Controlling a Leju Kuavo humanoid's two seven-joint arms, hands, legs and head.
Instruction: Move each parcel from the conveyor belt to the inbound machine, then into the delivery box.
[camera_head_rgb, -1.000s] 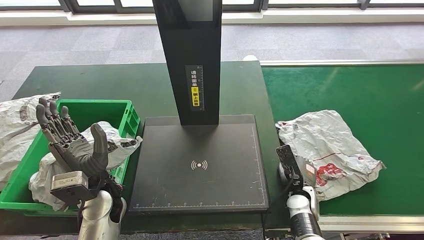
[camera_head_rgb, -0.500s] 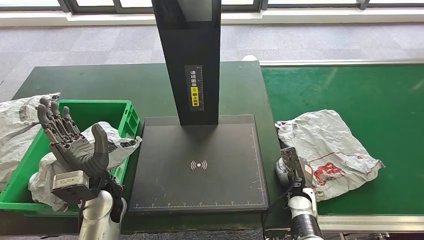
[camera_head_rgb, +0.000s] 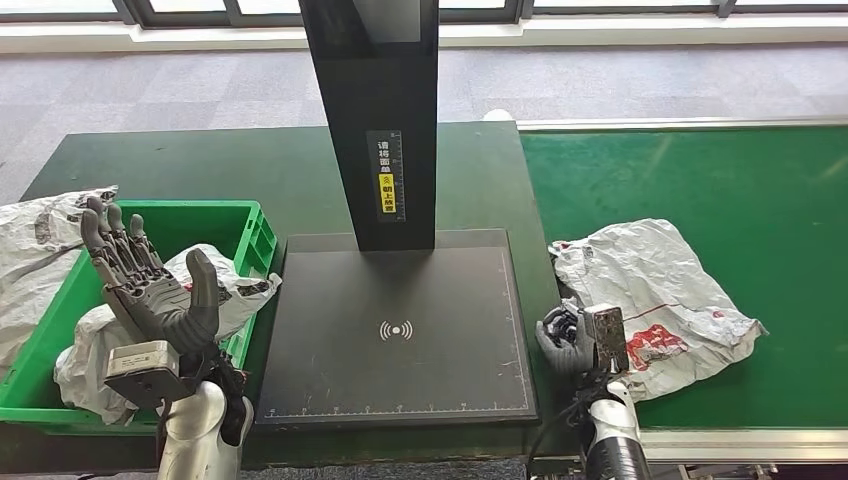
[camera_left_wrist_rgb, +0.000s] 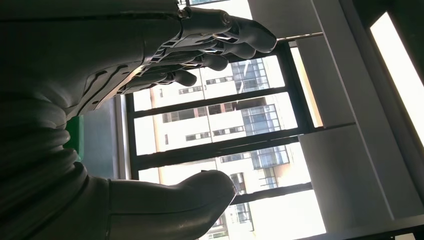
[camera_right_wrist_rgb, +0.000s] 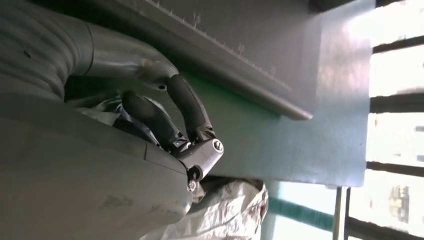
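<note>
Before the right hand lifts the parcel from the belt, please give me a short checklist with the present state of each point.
1. Right hand closed on the near edge of the crumpled white plastic parcel: ok, fingers curl around the film in the right wrist view.
2. Grip firm enough to lift: cannot tell.
3. Black scanning plate of the inbound machine free of parcels: ok.
4. Left hand empty, fingers apart, raised over the green plastic delivery box: ok.
5. Room left in the box: cannot tell; a white parcel already lies inside.
</note>
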